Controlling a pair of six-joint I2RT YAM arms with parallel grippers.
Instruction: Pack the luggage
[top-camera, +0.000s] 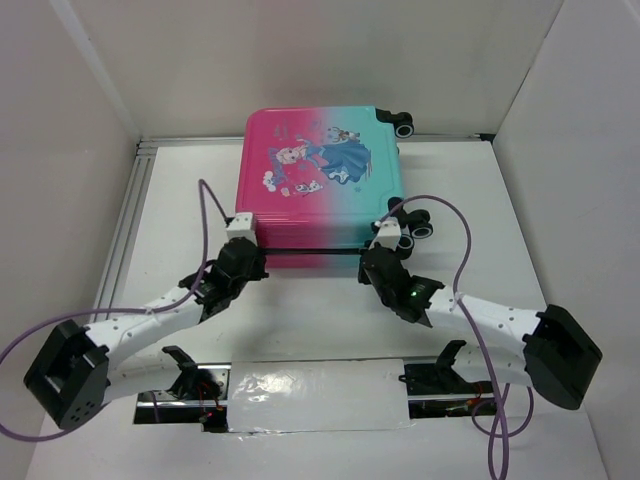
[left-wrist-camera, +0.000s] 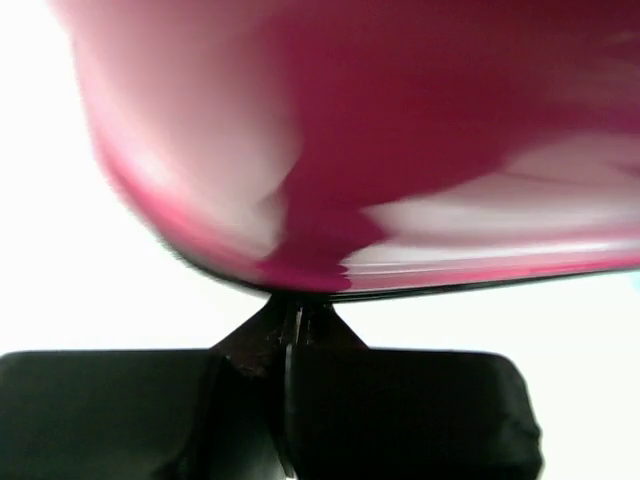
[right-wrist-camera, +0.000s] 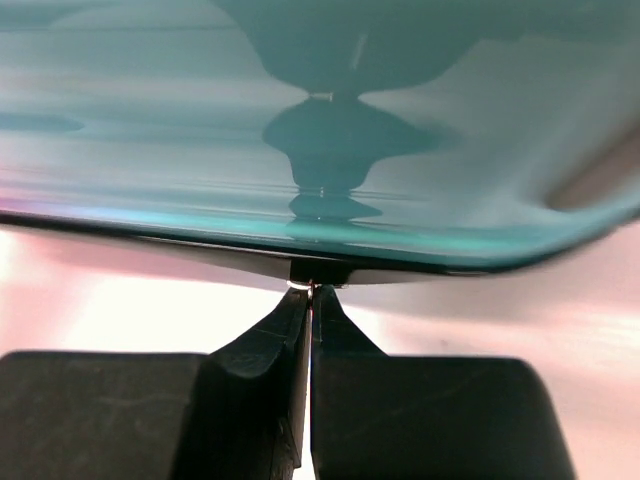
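The luggage lies flat and closed at the back middle of the table, with a pink-to-teal shell, princess print up and black wheels on its right side. My left gripper is shut, its tips touching the black seam under the pink shell in the left wrist view; I cannot see anything pinched there. My right gripper is shut at the near right edge. In the right wrist view its tips pinch a thin metal zipper pull below the teal shell.
White walls enclose the table on the left, back and right. A second wheel sits beside the right wrist. A white sheet lies between the arm bases at the near edge. Purple cables loop beside both arms.
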